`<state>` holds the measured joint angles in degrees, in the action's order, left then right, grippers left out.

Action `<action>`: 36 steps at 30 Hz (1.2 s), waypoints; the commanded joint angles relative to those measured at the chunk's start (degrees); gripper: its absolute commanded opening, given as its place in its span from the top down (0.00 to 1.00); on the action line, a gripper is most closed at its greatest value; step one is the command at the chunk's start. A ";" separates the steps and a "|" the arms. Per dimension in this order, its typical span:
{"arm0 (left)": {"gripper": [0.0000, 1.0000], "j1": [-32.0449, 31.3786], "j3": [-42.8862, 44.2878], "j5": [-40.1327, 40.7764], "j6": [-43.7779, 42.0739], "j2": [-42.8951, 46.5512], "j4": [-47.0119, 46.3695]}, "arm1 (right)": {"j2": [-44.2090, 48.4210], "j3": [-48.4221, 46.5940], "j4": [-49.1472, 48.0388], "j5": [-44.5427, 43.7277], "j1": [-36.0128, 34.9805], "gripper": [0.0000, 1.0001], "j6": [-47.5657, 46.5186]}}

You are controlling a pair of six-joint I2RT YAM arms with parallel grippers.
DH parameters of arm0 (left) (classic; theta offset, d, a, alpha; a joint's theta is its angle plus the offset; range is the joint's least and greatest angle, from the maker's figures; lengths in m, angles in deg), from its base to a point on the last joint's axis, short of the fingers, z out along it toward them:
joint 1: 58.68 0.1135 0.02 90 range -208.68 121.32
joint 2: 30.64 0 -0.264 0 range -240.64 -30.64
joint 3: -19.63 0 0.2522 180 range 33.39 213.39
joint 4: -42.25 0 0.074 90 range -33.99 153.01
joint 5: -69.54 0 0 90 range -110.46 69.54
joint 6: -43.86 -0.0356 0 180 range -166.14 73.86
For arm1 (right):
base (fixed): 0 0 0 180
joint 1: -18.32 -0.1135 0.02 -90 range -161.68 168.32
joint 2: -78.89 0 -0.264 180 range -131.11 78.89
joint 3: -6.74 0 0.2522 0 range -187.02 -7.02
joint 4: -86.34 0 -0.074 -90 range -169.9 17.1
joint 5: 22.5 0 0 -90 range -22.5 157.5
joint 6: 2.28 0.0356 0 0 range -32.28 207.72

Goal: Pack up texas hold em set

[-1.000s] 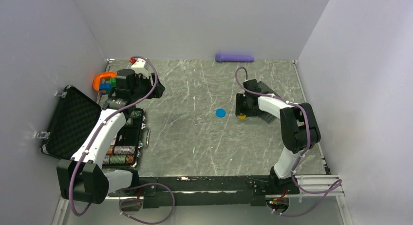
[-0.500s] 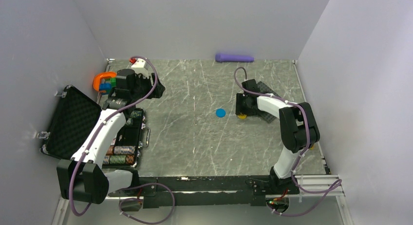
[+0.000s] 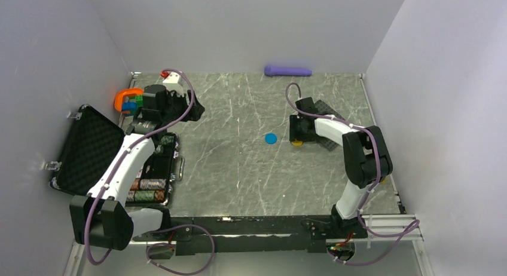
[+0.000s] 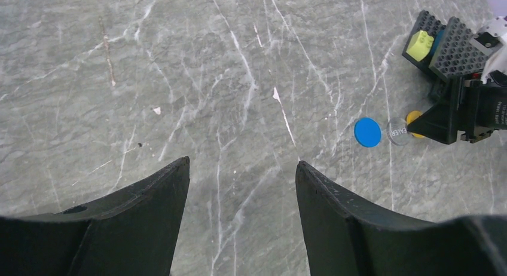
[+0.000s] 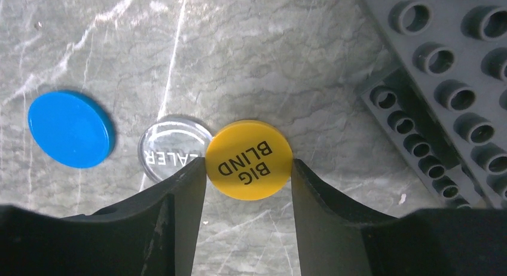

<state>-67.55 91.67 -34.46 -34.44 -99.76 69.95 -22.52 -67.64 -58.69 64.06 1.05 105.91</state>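
Note:
The black foam-lined case (image 3: 89,147) lies open at the left, with striped chip stacks (image 3: 148,189) in its tray. My right gripper (image 5: 249,168) is low on the table and shut on the yellow "BIG BLIND" disc (image 5: 249,159), one fingertip touching each side of it. A clear dealer disc (image 5: 170,147) touches the yellow disc's left side, and a blue disc (image 5: 70,137) lies further left. The top view shows the blue disc (image 3: 271,138) and the right gripper (image 3: 297,138) at mid-table. My left gripper (image 4: 242,162) is open and empty above bare table, near the far left (image 3: 194,109).
Black studded building plates (image 5: 454,79) lie just right of the right gripper, with a yellow-green brick (image 4: 420,44) on them. The orange ring toy (image 3: 127,100) sits at the far left behind the case. A purple cylinder (image 3: 287,70) lies against the back wall.
The left gripper has edged slightly to the right. The right gripper stays at the yellow disc.

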 commanded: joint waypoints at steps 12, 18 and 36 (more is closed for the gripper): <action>0.30 -9.47 2.84 -19.77 6.99 -13.51 -3.87 | 15.30 5.23 0.42 3.18 -7.39 0.68 -10.72; 0.32 -12.39 2.25 -34.47 17.28 -23.48 -11.46 | 20.73 9.53 -4.37 3.16 -15.58 0.67 -14.01; 0.36 -17.97 0.08 -43.68 27.43 -30.62 -24.20 | 29.22 9.04 -8.93 6.34 -25.90 0.68 -19.41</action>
<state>-85.03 92.05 -74.42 -9.39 -129.95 51.30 5.42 -56.03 -65.48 69.91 -23.89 89.02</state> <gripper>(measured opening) 0.647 0.545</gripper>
